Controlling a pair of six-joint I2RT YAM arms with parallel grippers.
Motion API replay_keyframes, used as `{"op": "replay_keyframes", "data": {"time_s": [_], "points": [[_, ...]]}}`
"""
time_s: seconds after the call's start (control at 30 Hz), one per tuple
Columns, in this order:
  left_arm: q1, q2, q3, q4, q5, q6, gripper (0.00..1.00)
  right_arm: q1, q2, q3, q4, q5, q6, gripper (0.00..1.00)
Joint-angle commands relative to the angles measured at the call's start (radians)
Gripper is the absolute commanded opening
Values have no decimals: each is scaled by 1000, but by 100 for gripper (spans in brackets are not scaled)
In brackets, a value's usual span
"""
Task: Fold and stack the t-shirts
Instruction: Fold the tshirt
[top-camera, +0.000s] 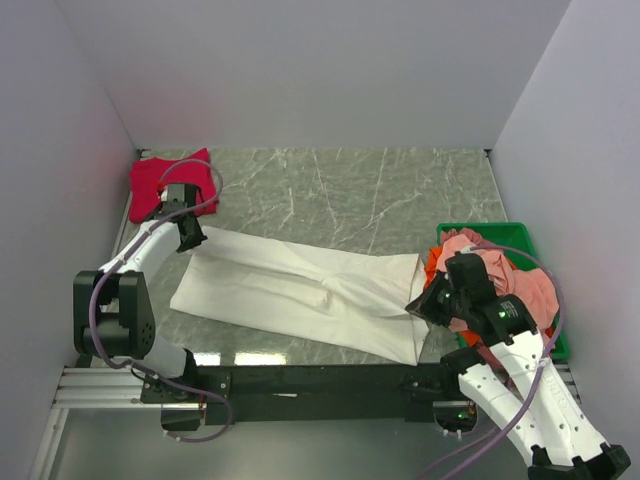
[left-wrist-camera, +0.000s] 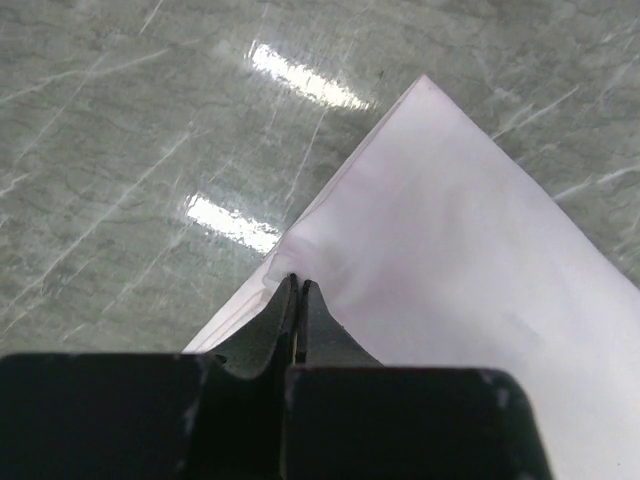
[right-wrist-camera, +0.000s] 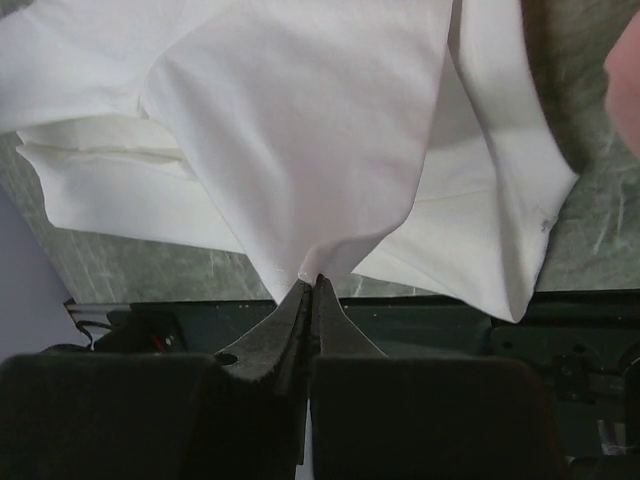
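A large white t-shirt (top-camera: 300, 290) lies folded lengthwise across the marble table, from upper left to lower right. My left gripper (top-camera: 190, 235) is shut on its upper left corner, seen in the left wrist view (left-wrist-camera: 297, 280) pinching the cloth (left-wrist-camera: 450, 260) at the table. My right gripper (top-camera: 418, 305) is shut on the shirt's right end; in the right wrist view (right-wrist-camera: 311, 282) the white cloth (right-wrist-camera: 300, 130) hangs lifted from the fingertips. A crimson t-shirt (top-camera: 165, 180) lies folded at the back left corner. Salmon-pink and orange tees (top-camera: 500, 275) are heaped at the right.
A green plastic bin (top-camera: 495, 232) at the right edge holds the heap of tees. White walls enclose the table on three sides. The black mounting rail (top-camera: 320, 385) runs along the near edge.
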Motion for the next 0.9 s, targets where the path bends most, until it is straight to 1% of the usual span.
{"op": "replay_keyframes", "data": {"time_s": [0.0, 0.03, 0.2, 0.23, 0.27, 0.3, 0.33, 0.4, 0.43, 0.53, 0.67, 0.7, 0.73, 0.8, 0.87], "points": [[13, -55, -26, 5, -22, 13, 0, 51, -19, -20, 3, 24, 63, 0], [14, -58, -31, 5, -22, 12, 0, 74, -21, -25, 6, 33, 79, 0], [23, -86, -60, 1, -21, 4, 0, 90, -33, -47, -5, 87, 86, 0], [23, -89, -62, -1, -21, 2, 7, 90, -31, -47, -9, 110, 85, 0], [23, -92, -65, -2, -21, 1, 15, 90, -27, -47, -14, 128, 82, 2], [23, -100, -68, -2, -25, 1, 23, 88, -25, -45, -19, 139, 82, 7], [23, -106, -66, -12, -25, -4, 34, 90, -21, -28, -29, 180, 74, 21], [23, -126, -56, -21, -25, -7, 44, 100, -2, 21, -42, 214, 65, 30], [23, -133, -51, -24, -12, -13, 46, 104, 4, 39, -42, 233, 51, 34], [19, -155, -26, -32, 28, -31, 48, 128, 36, 94, -17, 271, 12, 36], [-53, -153, -17, 1, 79, -63, 49, 194, 111, 128, 72, 247, -50, 36], [-65, -143, -23, 13, 100, -73, 50, 235, 128, 130, 96, 224, -61, 37], [-79, -135, -26, 22, 114, -96, 50, 258, 145, 128, 150, 209, -79, 37], [-115, -107, -32, 34, 148, -119, 51, 309, 203, 121, 201, 183, -85, 36], [-137, -89, -36, 51, 168, -149, 51, 393, 260, 113, 270, 178, -88, 36]]}}
